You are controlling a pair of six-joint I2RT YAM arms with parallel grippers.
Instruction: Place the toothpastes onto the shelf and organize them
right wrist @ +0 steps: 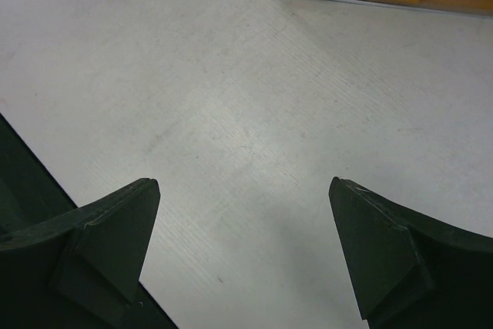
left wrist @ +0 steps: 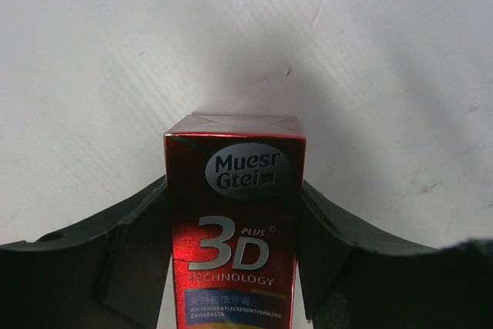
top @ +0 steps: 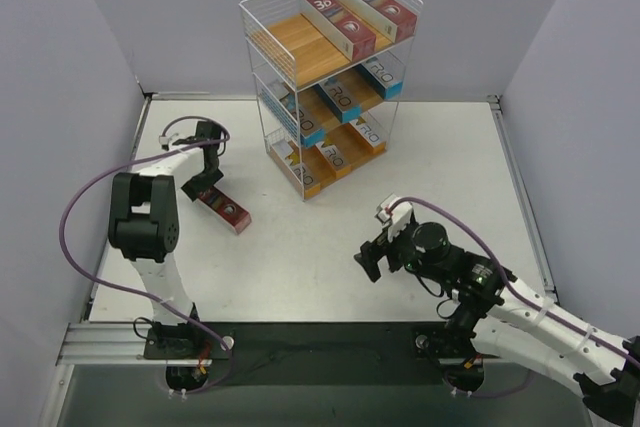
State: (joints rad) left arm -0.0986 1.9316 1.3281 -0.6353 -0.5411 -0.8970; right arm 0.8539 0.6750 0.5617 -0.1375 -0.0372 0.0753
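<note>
Robot lab test cell, not a home or shop: plain white table (top: 300, 267) boxed in by bare grey panel walls (top: 60, 67) behind and on both sides of the wire shelf (top: 300, 42). Well in front of the shelf, an aluminium rail (top: 100, 342) runs by two bolted arm bases (top: 180, 345) w/ loose purple cabling (top: 63, 227). Shelf itself holds only toothpaste cartons (top: 345, 22), i.e. a staged prop.

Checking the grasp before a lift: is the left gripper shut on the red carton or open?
Shut on it: the left gripper has both fingers flat against the sides of the red carton, no gap visible.
</note>
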